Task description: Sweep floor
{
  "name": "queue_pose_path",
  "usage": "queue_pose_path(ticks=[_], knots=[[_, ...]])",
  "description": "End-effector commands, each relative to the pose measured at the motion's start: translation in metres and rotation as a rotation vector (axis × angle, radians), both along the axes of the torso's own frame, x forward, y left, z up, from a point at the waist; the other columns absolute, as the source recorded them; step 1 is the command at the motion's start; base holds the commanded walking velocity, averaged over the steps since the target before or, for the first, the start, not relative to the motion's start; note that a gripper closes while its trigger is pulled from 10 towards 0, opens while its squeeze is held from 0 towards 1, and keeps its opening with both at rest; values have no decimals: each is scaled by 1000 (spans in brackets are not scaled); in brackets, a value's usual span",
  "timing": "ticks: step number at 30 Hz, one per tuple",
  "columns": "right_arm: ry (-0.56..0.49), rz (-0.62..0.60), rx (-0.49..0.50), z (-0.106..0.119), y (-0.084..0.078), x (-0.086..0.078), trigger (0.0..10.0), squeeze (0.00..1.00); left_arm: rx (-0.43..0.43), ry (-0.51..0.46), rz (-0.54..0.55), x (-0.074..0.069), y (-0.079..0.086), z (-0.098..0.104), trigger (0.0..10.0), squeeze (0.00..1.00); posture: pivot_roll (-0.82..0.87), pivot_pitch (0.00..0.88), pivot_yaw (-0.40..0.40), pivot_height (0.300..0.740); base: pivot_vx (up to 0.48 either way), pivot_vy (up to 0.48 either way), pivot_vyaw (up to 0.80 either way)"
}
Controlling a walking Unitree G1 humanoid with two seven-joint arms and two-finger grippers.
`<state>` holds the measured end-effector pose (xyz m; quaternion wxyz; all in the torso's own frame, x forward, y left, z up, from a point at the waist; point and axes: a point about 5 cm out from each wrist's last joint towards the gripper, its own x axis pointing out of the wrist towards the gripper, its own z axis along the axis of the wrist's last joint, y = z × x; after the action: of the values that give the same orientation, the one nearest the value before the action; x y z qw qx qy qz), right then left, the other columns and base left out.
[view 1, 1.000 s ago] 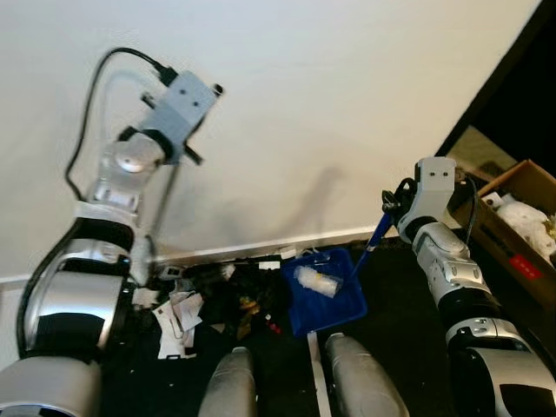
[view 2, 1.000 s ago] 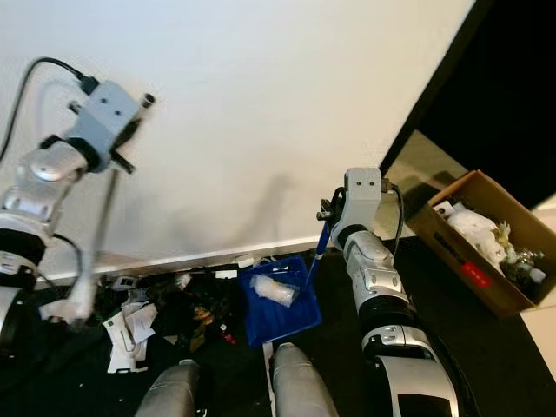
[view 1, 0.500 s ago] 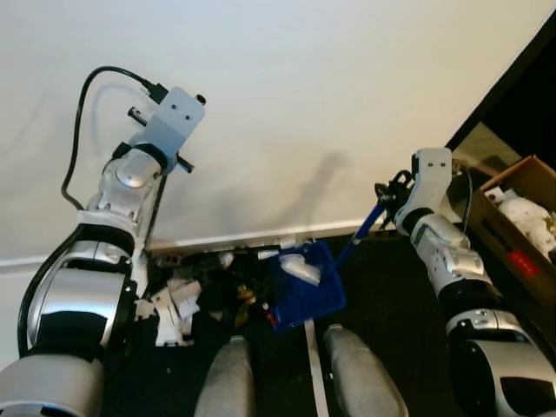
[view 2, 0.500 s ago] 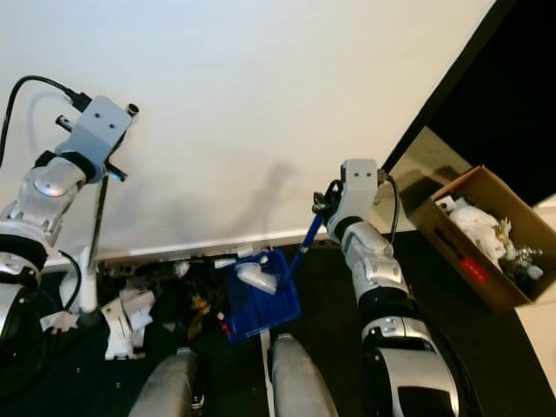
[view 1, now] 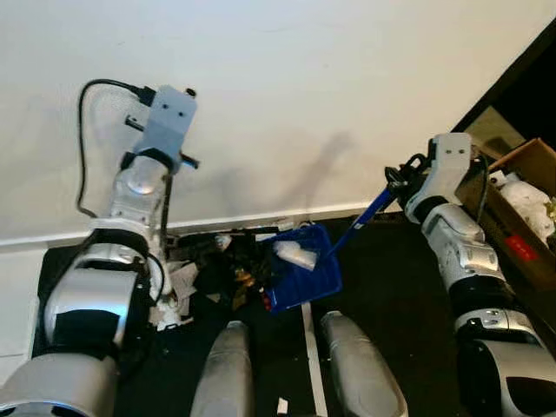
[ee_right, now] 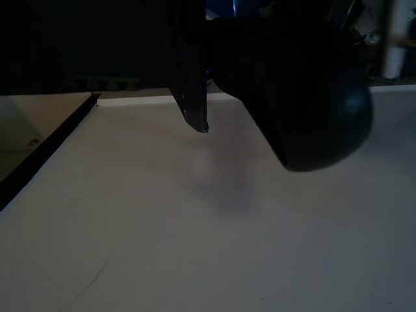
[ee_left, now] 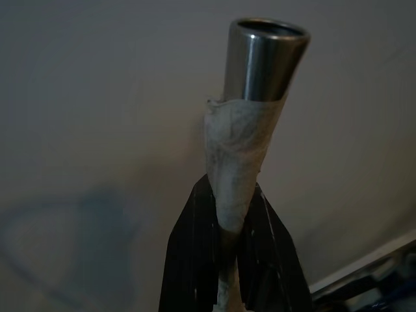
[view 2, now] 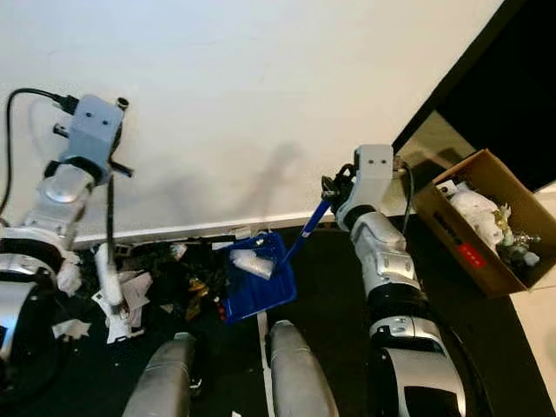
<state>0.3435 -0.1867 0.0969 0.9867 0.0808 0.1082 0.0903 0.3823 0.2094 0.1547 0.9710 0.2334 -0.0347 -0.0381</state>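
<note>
Broom handle [ee_left: 250, 117] clamped in left gripper [ee_left: 231, 260], upright.

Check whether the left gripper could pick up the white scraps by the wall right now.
Probably not: the left gripper is shut on the broom handle, raised well above the white scraps on the floor.

My blue plastic dustpan [view 1: 302, 271] is sitting on the dark floor [view 1: 391, 287] just before the white wall [view 1: 287, 104], holding a crumpled white wrapper [view 1: 294, 254]. A heap of paper scraps and litter [view 1: 204, 278] is lying to its left. The open brown cardboard box [view 2: 473, 221] is standing well apart on my right, against the wall's end.
</note>
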Motion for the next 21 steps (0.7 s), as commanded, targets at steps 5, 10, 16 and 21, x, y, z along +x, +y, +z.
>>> queue_pose_path(ticks=[5,10,16,21], knots=[[112,-7,46,-27,0,-17,10000,0,-122,-50,-70,2,-42,-3,10000,0,-56,274,-24,740,0,0,0],[110,-6,44,-28,1,-20,10000,0,-179,-34,-143,2,-69,-5,10000,0,-59,273,-20,740,0,0,0],[129,9,42,-32,7,-23,10000,0,-274,86,-267,-3,-106,-21,10000,0,-49,266,-15,740,0,0,0],[143,20,38,-34,12,-24,10000,0,-317,112,-294,-7,-119,-26,10000,0,-45,258,-10,740,0,0,0]])
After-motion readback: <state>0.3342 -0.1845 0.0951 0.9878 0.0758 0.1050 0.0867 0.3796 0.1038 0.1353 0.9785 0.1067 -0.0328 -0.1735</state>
